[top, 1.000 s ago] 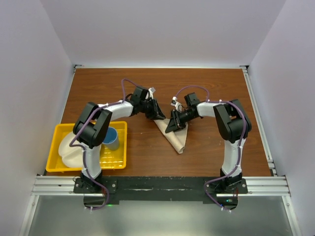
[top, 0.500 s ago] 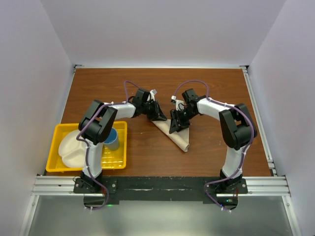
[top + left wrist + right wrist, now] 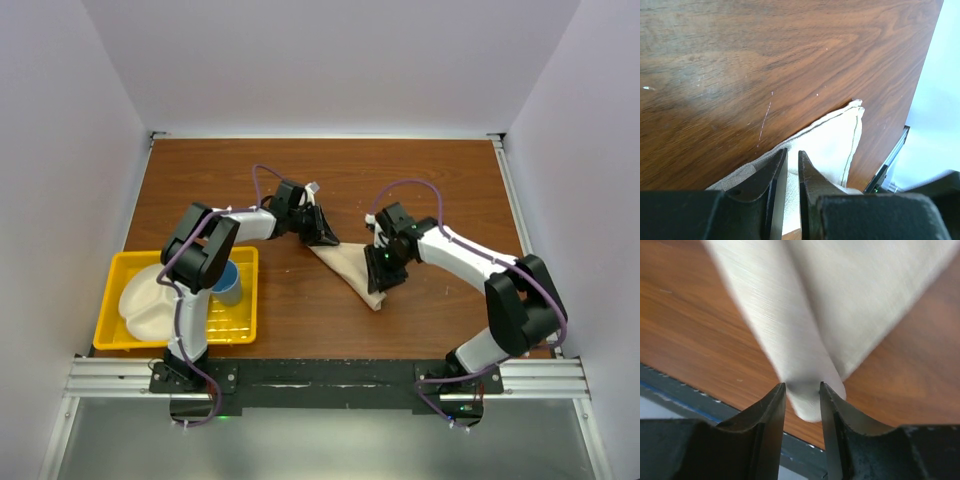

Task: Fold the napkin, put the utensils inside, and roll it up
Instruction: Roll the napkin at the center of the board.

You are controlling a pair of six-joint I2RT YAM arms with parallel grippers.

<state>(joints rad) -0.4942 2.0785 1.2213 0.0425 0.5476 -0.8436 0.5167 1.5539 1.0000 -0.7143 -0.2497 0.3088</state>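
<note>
Where the two arms meet at mid-tabletop (image 3: pixel 440 180), one napkin (image 3: pixel 350 270) lies, beige, folded and partly rolled into a long wedge. Count: one napkin, two tools, one yellow tray (image 3: pixel 230 337), one white divided plate (image 3: pixel 145 310), one blue cup (image 3: pixel 230 285).

Long axis: diagonal. Broad end toward far left, narrow rolled end toward the near edge and slightly right.

Left tool (image 3: pixel 325 238): at the broad far-left end. Wrist view shows its fingers (image 3: pixel 780 165) nearly pressed together, only a slim gap, pale cloth filling it. Reads as a pinch on the napkin's edge. A stitched corner of the cloth lies flat on the wood beyond.

Right tool (image 3: pixel 381 279): at the narrow end. Wrist view is blurred. Fingers (image 3: pixel 772 410) partly spread, one on each side of the rounded tip of the roll. Gripping or only straddling: cannot tell.

Tray sits at near left, well apart from the napkin; plate and cup are inside it, cup on the right side.
</note>
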